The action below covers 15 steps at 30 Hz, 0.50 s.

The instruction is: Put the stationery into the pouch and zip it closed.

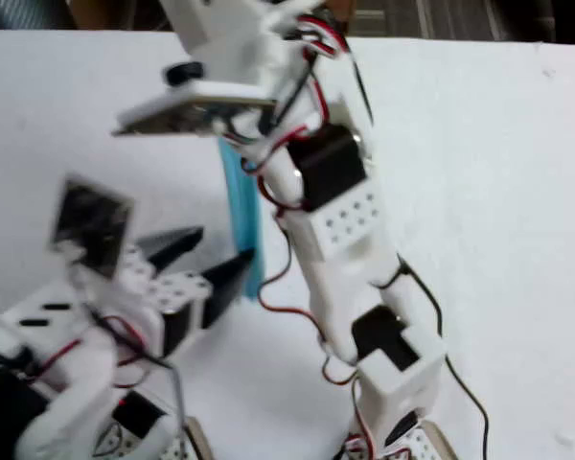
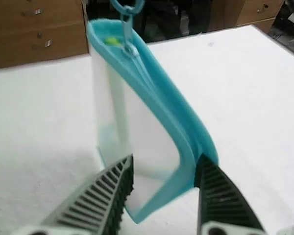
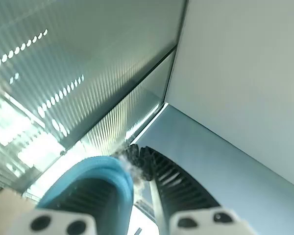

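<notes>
The pouch (image 2: 137,127) hangs upright, with its top loop clamped between the jaws of the right gripper (image 3: 134,161). Inside the pouch, near its top, sits a small green item (image 2: 110,41), too blurred to identify. The left gripper (image 2: 161,196) straddles the pouch's lower corner, jaws apart.

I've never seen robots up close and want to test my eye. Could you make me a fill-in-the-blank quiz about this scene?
1. The pouch has clear sides and ____ trim.
2. The left gripper has its fingers ____, one on each side of the pouch's lower end.
3. The right gripper is shut on the ____.
4. The table under the arms is ____.

Missing words: blue; open; pouch; white.
</notes>
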Available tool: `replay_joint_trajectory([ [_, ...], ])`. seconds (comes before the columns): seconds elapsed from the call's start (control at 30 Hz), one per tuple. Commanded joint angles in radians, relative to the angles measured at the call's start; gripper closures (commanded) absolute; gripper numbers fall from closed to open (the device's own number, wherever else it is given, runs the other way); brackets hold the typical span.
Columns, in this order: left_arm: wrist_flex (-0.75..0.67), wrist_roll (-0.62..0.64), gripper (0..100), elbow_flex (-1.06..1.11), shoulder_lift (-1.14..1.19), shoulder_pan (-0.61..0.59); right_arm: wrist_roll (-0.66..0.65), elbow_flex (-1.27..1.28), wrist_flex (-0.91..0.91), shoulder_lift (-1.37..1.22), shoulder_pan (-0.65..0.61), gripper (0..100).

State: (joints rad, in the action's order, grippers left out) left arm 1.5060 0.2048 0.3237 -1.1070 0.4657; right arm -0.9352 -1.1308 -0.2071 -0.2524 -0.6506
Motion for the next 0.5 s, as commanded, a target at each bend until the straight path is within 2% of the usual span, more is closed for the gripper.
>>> replay_joint_trajectory([
  [0.0, -0.029, 0.054, 78, -0.077, 0.122, -0.004, -0.046, -0.006, -0.004, -0.013, -0.004, 98.1],
  [0.2, -0.034, 0.071, 76, -0.074, 0.15, -0.084, -0.075, -0.009, 0.001, -0.065, -0.002, 98.1],
  [0.47, -0.026, 0.084, 77, -0.072, 0.03, -0.171, -0.075, -0.011, 0.002, -0.084, 0.03, 98.1],
])
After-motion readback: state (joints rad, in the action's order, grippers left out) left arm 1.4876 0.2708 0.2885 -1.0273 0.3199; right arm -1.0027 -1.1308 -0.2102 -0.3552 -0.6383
